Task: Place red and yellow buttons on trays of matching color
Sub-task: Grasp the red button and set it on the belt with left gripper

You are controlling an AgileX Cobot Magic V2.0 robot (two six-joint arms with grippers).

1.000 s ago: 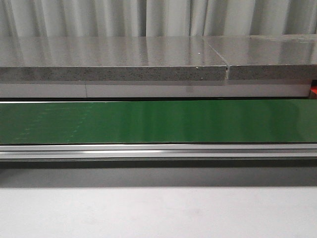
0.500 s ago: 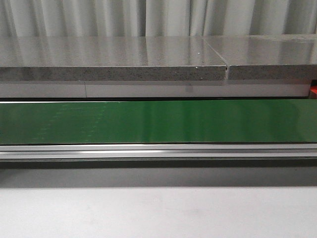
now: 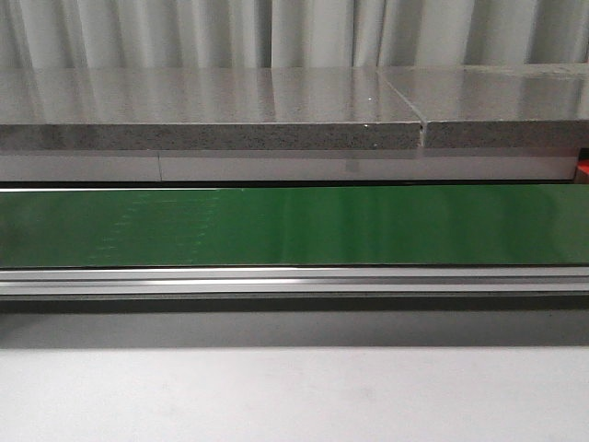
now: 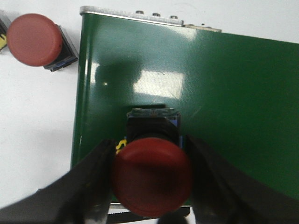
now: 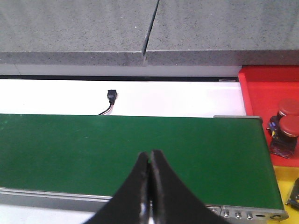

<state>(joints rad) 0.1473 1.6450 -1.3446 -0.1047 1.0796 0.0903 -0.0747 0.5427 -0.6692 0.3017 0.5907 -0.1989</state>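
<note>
Beyond one end of the long green conveyor belt (image 5: 126,149), the red plastic tray (image 5: 271,88) already holds two red mushroom-head buttons (image 5: 287,119). At the belt's other end, the left gripper (image 4: 152,175) pinches another red-capped button (image 4: 152,175), not yet delivered; a fourth red button (image 4: 33,39) lies beside the belt. The right gripper (image 5: 150,161) hangs pressed together, empty.

Even overhead light, glare patch reflected on the belt (image 4: 159,86), soft shadow beside it, near red button (image 4: 152,176) blurred
</note>
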